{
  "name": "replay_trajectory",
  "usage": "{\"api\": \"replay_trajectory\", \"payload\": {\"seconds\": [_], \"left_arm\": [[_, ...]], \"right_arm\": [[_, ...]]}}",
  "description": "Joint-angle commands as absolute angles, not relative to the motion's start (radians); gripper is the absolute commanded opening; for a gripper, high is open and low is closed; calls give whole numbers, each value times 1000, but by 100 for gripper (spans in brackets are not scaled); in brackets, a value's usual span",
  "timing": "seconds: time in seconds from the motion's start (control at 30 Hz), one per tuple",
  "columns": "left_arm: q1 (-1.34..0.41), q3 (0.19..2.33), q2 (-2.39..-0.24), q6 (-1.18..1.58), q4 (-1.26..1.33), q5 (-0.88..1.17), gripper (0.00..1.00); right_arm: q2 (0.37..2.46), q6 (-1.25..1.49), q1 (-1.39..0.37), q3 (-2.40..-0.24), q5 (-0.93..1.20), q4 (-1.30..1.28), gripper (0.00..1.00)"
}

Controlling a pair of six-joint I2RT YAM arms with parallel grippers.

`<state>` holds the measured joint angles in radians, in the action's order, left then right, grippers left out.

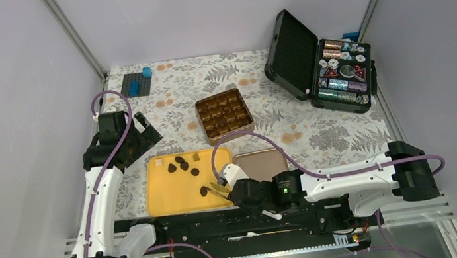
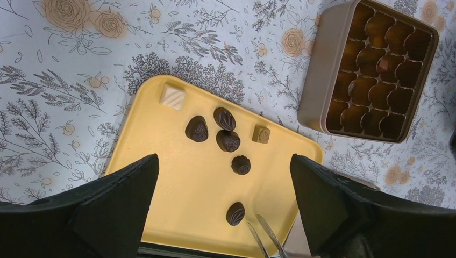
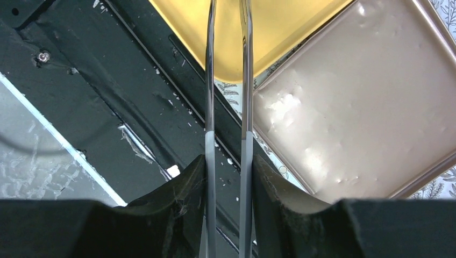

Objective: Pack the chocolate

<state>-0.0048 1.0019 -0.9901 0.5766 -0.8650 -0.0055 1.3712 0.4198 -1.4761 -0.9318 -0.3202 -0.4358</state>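
Note:
Several dark brown chocolates (image 1: 184, 165) and small squares lie on a yellow tray (image 1: 175, 199). In the left wrist view I see the dark pieces (image 2: 228, 141), a white square (image 2: 173, 97) and a tan square (image 2: 261, 134). My right gripper (image 1: 237, 191) is shut on metal tongs (image 1: 219, 187), whose arms (image 3: 209, 80) stand slightly apart and empty, their tips (image 2: 263, 231) just right of the nearest chocolate (image 2: 235, 213). My left gripper (image 1: 140, 134) is open and empty, raised over the tray's far left. The brown compartment box (image 1: 224, 114) stands beyond the tray.
The box's lid (image 1: 262, 163) lies right of the tray, under my right wrist, and also shows in the right wrist view (image 3: 365, 107). An open black case of poker chips (image 1: 338, 71) stands at the back right. A blue block holder (image 1: 136, 84) is at the back left. A black rail (image 1: 258, 222) runs along the near edge.

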Motion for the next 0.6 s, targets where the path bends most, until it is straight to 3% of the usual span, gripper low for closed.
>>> {"api": "replay_trajectory", "payload": {"seconds": [0.0,0.57], "left_arm": [[-1,1010,-976,576,-820,-13,99],[-2,1009,-974,567,-820,-5,99]], "right_arm": [[1367,449,-1508,-960,-362,-421,39],[1466,460,-1527,-1026,-389,-390,47]]}}
